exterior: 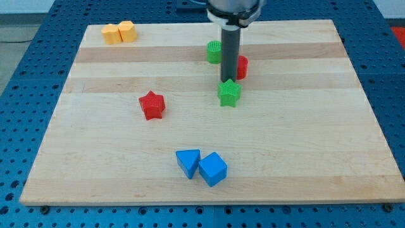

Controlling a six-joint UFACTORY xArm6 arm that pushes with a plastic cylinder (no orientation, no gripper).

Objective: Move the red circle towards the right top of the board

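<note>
On board: 2 red, 2 green, 2 blue, 2 yellow blks.

A pale wooden board lies on a blue perforated table. Up in the view's top-left corner of the board, two yellow blocks sit touching, side by side. Near the middle, toward the view's left, a red star stands alone. A green star rests right of centre, and farther up there is a green block (partly hidden, shape hard to call). Toward the view's bottom, a blue triangle touches a blue cube.
</note>
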